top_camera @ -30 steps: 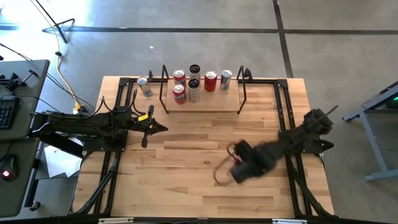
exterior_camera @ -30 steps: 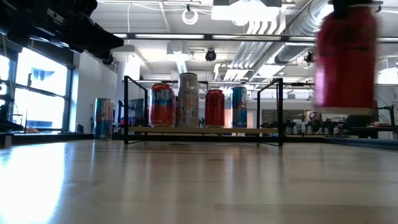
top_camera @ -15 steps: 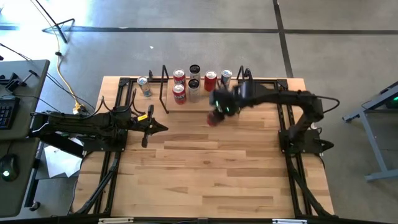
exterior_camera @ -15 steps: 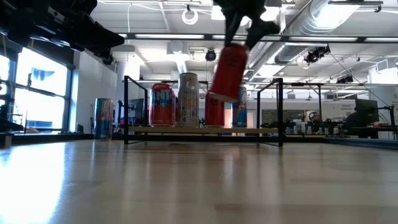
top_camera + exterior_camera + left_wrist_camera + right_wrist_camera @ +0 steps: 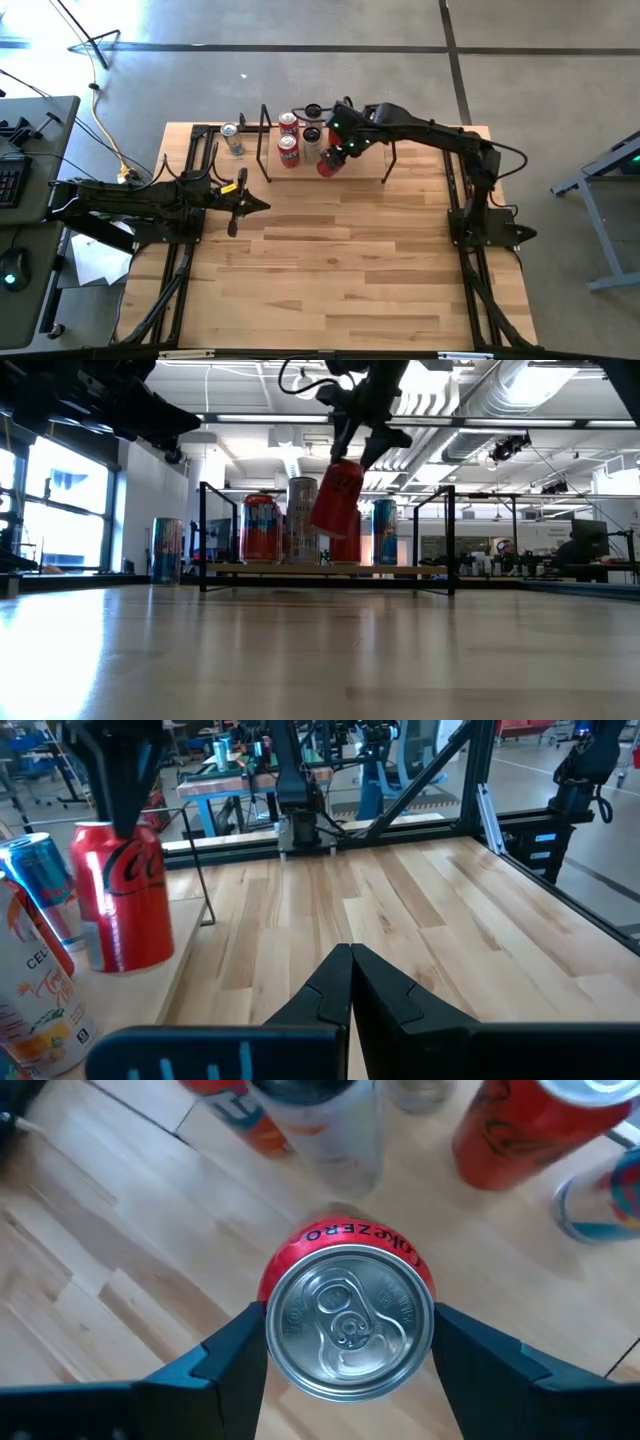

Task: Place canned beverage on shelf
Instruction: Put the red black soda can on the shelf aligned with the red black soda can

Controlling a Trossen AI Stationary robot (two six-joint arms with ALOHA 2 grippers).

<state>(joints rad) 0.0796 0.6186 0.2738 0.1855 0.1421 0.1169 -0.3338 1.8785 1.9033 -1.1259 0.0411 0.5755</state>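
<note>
My right gripper [image 5: 340, 152] is shut on a red cola can [image 5: 329, 164], held over the near edge of the shelf [image 5: 372, 166]. The shelf is a light-wood board with a black wire frame [image 5: 265, 140] at each end. The low view shows the can [image 5: 336, 498] tilted, above the board [image 5: 400, 569]. Several other cans [image 5: 288, 148] stand on the board. A silver-blue can [image 5: 232, 138] stands on the table left of the shelf. My left gripper [image 5: 256, 207] is shut and empty at the table's left middle; it also shows in the left wrist view [image 5: 350, 982]. My right gripper pinches the red can's upper side wall [image 5: 268, 1295], just below the rim, between its two fingers [image 5: 232, 1362]. One finger is on each side of the silver top [image 5: 350, 1320]. The fingers come from above, pointing down. The can hangs below them, tilted, clear of the shelf board.
The cans on the shelf stand close behind the held can, among them a tall silver one [image 5: 303, 520] and a red one [image 5: 261, 528]. The board's front right part [image 5: 372, 158], near the right wire frame [image 5: 390, 150], is bare. The wooden table [image 5: 330, 270] stretches toward the near edge.
My right gripper has carried the red can from the table's right middle toward the far edge and leftward to the shelf. It now holds it over the shelf's near edge, and the can is tilted, its bottom swung toward the left.
</note>
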